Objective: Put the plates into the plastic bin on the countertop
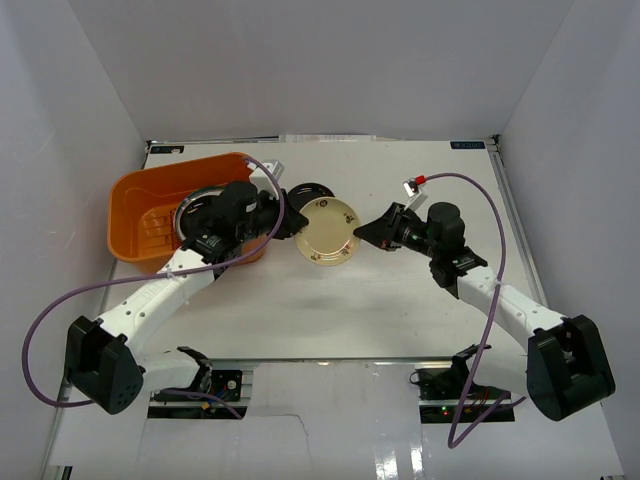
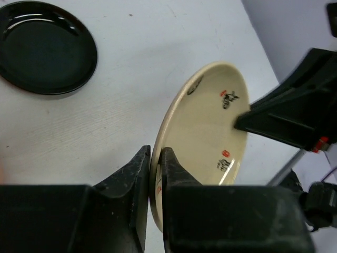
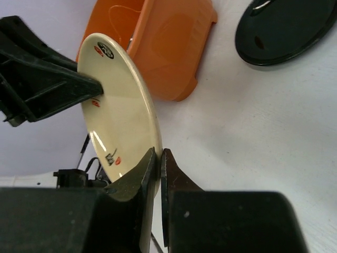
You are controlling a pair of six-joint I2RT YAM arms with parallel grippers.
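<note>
Cream plate [image 2: 208,132] between left gripper [image 2: 155,154] and right gripper [image 3: 159,154] (opposite rims)

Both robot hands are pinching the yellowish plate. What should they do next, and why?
Probably the right gripper should open and let go. Both grippers pinch opposite edges of the cream plate, which is tilted up between them. The left gripper is the one beside the bin, so it looks best placed to carry the plate in alone.
</note>
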